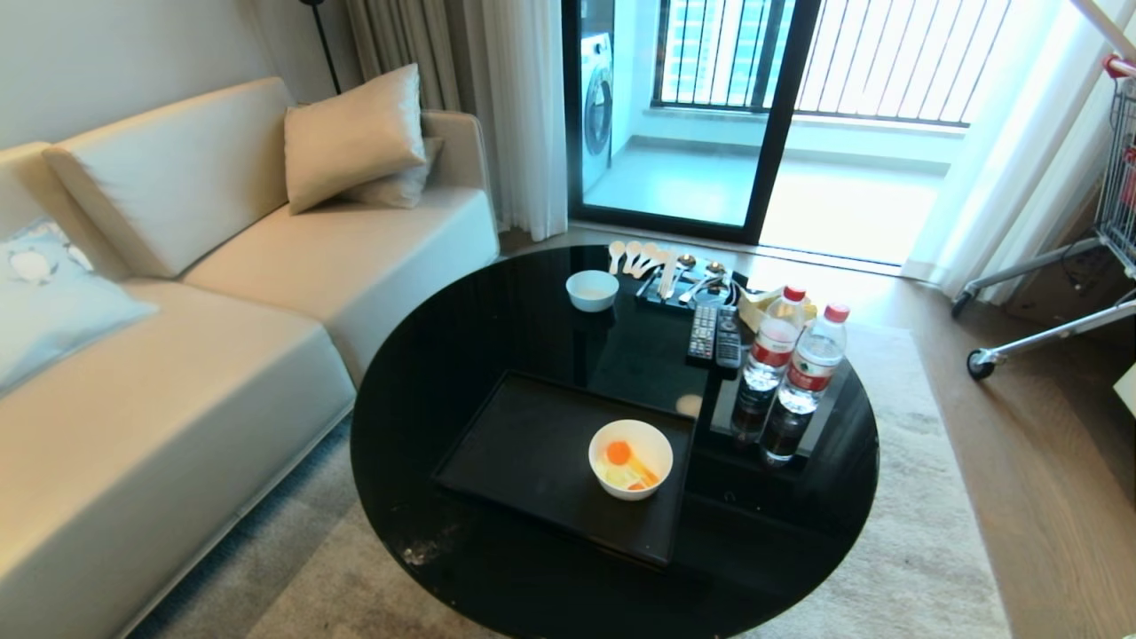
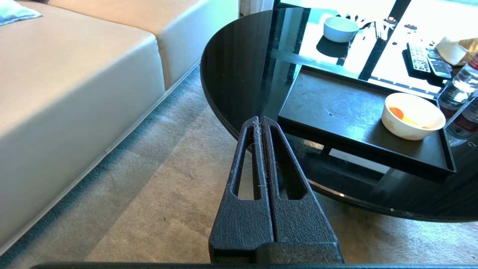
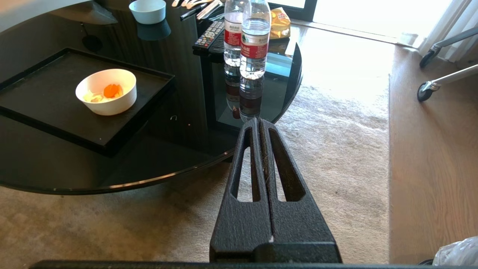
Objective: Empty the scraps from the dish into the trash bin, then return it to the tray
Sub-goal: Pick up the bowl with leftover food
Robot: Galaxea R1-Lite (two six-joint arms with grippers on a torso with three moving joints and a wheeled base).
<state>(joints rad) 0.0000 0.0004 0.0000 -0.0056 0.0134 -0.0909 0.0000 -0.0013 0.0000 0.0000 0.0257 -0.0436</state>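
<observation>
On the left, the left hand [image 2: 260, 121] hangs over the carpet [image 2: 149, 194] beside the sofa [image 1: 177, 355], short of the desk's [image 1: 461, 319] near left edge, its jaws clenched on nothing. The tray [image 1: 524, 444] lies on the near half of the desk. The dish [image 1: 630, 459] stands in the tray's right part, close to its right rim, upright, with the scraps [image 1: 628, 469] inside: an orange slice, yellow strips and pale bits. A smaller white bowl [image 1: 592, 289] sits towards the far edge, with spoons [image 1: 639, 259] and two remotes [image 1: 714, 335] beside it, and two water bottles [image 1: 790, 373] stand near the right edge, close to the tray's right rim. The right hand [image 3: 259, 121] is likewise pressed shut and empty, off the desk's near right edge over the carpet; the dish lies well apart from it, across the desk edge and tray rim.

The trash bin cannot be seen for certain; only a bit of crinkly plastic [image 3: 457, 252] shows at the floor on the right.

Risks, as I judge them: a reach from the right could knock over the bottles, a tilted lift could spill scraps on the glossy top, and a pinch on the smooth rim may slip.
</observation>
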